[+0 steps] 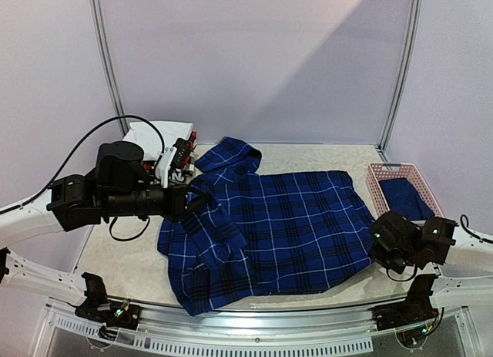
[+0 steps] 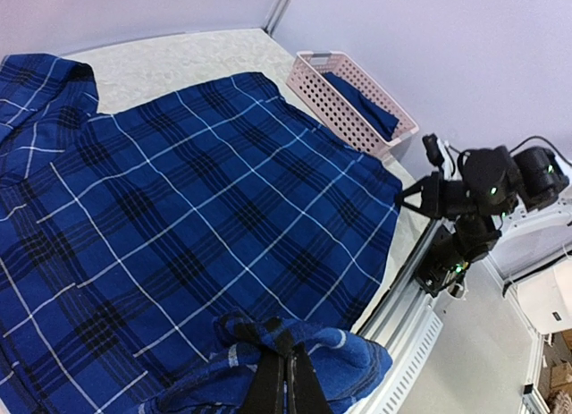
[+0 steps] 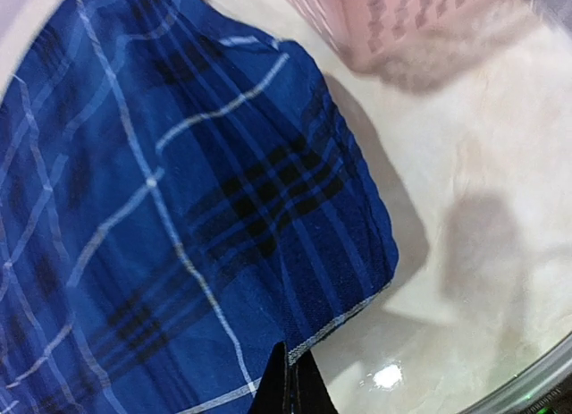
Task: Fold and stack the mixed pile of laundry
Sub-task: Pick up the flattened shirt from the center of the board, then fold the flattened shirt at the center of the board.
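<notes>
Two pincers: left pincer (image 2: 281, 360) pinched shut on a bunched sleeve of the plaid shirt (image 1: 293, 226); right pincer (image 3: 288, 367) pressed together on its hem corner.
Plaid shirt: spread flat on the bench (image 1: 115, 257).
Basket (image 1: 372, 183): pink, just right of the shirt, holding a navy T-shirt (image 1: 406, 197).
Folded clothes (image 1: 158, 132): behind the shirt, to its left; red lettering too small to read.

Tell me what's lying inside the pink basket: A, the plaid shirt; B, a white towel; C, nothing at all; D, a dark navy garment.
D: a dark navy garment lies inside the pink basket, while the plaid shirt is spread out beside it.
</notes>
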`<state>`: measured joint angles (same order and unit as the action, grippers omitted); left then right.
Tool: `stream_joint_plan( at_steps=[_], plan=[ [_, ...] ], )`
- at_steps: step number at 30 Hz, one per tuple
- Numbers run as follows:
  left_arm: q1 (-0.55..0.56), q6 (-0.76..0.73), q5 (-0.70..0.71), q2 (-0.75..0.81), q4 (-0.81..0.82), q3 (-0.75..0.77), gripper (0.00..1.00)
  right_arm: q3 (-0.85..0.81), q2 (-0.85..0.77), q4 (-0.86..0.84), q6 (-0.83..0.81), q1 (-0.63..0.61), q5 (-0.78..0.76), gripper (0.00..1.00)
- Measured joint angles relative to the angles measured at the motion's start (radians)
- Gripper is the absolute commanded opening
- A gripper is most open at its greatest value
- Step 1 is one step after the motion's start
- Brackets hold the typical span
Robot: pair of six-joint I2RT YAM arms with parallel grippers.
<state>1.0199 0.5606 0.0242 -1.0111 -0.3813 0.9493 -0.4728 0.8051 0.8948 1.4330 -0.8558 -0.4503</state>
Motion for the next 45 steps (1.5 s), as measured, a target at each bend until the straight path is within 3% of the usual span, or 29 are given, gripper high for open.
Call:
stream_joint_plan(
  at_steps=[5,9,20,28,34,39,40,43,45],
  plan=[
    [0.000,0.000,-0.021,-0.009,-0.005,0.012,0.00,-0.075,0.025,0.040,-0.037,0.000,-0.038,0.00],
    [0.000,-0.016,-0.018,-0.054,-0.035,0.078,0.00,-0.079,0.153,0.040,-0.074,0.000,-0.037,0.00],
    [-0.013,-0.083,0.125,-0.113,-0.182,0.290,0.00,-0.247,0.264,0.068,-0.158,0.000,-0.141,0.00],
    [-0.122,-0.121,0.167,-0.222,-0.257,0.438,0.00,-0.428,0.406,0.107,-0.232,0.009,-0.232,0.00],
    [-0.233,-0.140,0.160,-0.282,-0.282,0.477,0.00,-0.500,0.527,0.060,-0.323,0.090,-0.223,0.00],
    [-0.346,-0.140,0.092,-0.383,-0.243,0.466,0.00,-0.583,0.690,-0.022,-0.429,0.170,-0.147,0.20],
    [-0.365,-0.138,0.076,-0.410,-0.231,0.457,0.00,-0.605,0.721,-0.035,-0.456,0.183,-0.124,0.27],
    [-0.414,-0.137,0.027,-0.505,-0.203,0.439,0.00,-0.670,0.797,-0.075,-0.513,0.217,-0.066,0.63],
    [-0.439,-0.137,-0.006,-0.566,-0.188,0.436,0.00,-0.702,0.823,-0.083,-0.541,0.233,-0.047,0.76]
  ],
)
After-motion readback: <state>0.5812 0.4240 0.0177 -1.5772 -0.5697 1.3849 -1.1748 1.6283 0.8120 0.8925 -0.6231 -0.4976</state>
